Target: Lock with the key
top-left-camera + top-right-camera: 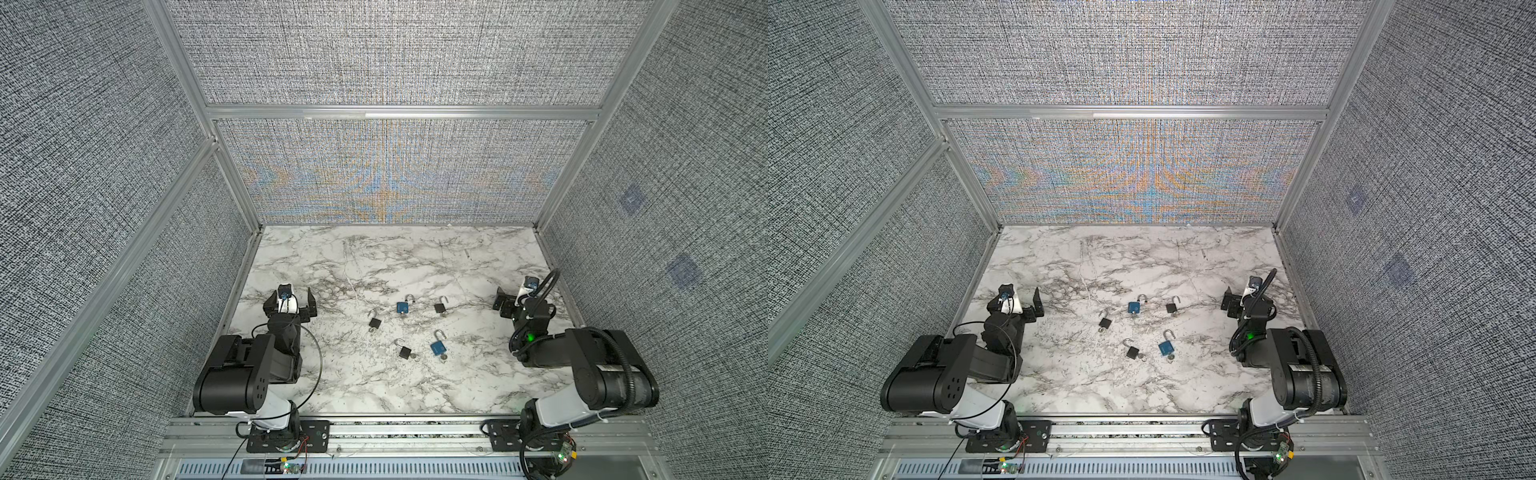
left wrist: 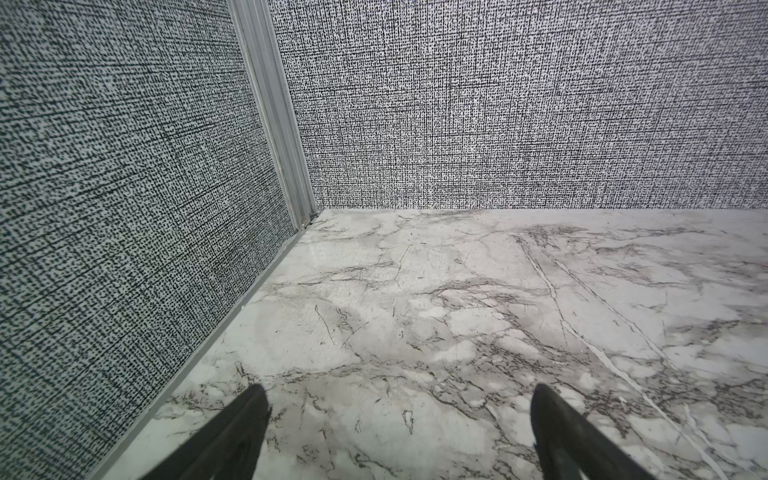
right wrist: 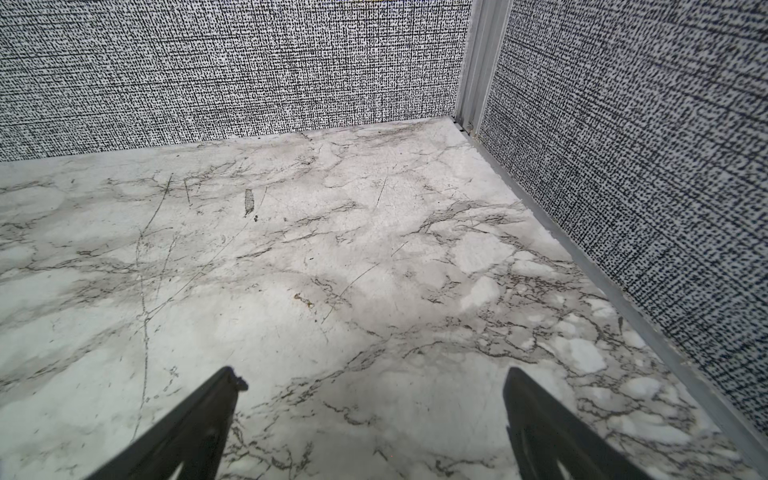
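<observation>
Several small padlocks lie mid-table with their shackles swung open. Among them are a blue padlock (image 1: 437, 348) (image 1: 1165, 348) near the front, another blue padlock (image 1: 402, 307) (image 1: 1133, 307) behind it, and a black padlock (image 1: 375, 323) (image 1: 1105, 323) towards the left. A small silver key (image 1: 444, 357) (image 1: 1170, 358) sticks out of the near blue padlock's base. My left gripper (image 1: 291, 296) (image 1: 1016, 300) (image 2: 397, 390) hovers open and empty at the table's left. My right gripper (image 1: 513, 294) (image 1: 1239, 291) (image 3: 370, 374) is open and empty at the right. Neither wrist view shows a padlock.
The marble table (image 1: 374, 257) is boxed in by woven grey walls with aluminium posts (image 2: 274, 108) (image 3: 478, 62) at the far corners. Two more black padlocks (image 1: 439, 307) (image 1: 405, 352) lie among the others. Arm bases sit on the front rail (image 1: 415, 432).
</observation>
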Robot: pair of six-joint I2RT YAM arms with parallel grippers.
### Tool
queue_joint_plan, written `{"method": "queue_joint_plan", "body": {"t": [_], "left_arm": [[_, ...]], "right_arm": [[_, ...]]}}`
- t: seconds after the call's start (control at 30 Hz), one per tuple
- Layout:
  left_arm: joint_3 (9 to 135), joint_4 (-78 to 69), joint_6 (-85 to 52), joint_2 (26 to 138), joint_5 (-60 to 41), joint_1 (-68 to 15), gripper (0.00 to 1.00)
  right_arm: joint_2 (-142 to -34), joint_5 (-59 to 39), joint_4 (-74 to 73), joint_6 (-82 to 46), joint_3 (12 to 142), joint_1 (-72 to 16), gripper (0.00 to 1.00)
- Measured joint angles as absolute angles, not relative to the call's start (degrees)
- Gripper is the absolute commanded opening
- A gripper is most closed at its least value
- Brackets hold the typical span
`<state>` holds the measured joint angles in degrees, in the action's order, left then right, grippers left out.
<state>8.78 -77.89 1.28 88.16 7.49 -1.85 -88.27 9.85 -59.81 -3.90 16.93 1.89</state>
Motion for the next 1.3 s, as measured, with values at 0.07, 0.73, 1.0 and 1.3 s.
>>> {"method": "queue_joint_plan", "body": {"t": [0.07,0.73,1.0,1.3], "left_arm": [[8.8,-77.9,1.3,88.2,7.5,-1.8,0.99],[9.0,-76.0,1.1,84.9,8.8,-1.8,0.83],[19.5,-56.4,-1.6,70.9,10.5,-2.1,0.77],[34.4,-34.7,-11.0,70.3,2.7,-3.7,0.66]], "right_arm": [[-88.3,9.8,-59.8,-3.9,16.9,1.9,0.99],[-88.2,9.9,-59.5,-3.7,17.4,1.8,0.99],[-77.4,12.4,-38.6,-3.7,30.7,-0.6,0.93],[-71.8,17.9,-14.8,-9.1,43.2,-10.2,0.87]]}}
